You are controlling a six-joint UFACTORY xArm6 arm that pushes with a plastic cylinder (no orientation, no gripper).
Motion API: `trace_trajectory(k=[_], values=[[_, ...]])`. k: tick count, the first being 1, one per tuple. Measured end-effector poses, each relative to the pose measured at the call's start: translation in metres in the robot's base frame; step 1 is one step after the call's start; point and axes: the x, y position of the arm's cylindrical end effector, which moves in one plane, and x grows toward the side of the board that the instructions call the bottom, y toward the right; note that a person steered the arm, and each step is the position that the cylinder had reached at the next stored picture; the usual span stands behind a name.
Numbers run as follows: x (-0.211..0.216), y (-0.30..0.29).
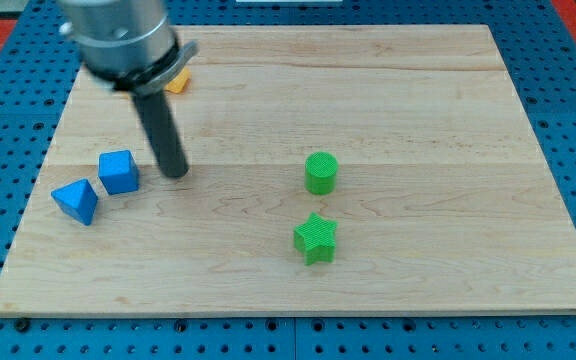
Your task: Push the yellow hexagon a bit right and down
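Yellow hexagon (177,82) half-hidden up-view of my tip (176,172) — well apart, bare rod, nothing held

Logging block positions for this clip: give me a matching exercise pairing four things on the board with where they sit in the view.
Things:
1. green star
2. blue triangular block
3. yellow block
4. my tip

Places:
A. top left, mostly hidden behind the arm
B. just right of the blue cube
C. farthest left
D. below the green cylinder

Pairs: 1-D, 2-C, 3-A, 4-B
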Motion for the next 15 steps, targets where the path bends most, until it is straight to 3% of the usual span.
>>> trace_trajectory(k=[2, 3, 5, 6, 7, 9, 11, 12, 13, 14, 15], values=[[-0.078, -0.134], [-0.111, -0.153], [-0.096, 0.008], [-0.095, -0.012], [-0.108, -0.069], [-0.122, 0.052], [-0.144, 0.101], [-0.104, 0.153], [-0.078, 0.157], [-0.113, 0.185], [-0.094, 0.250]])
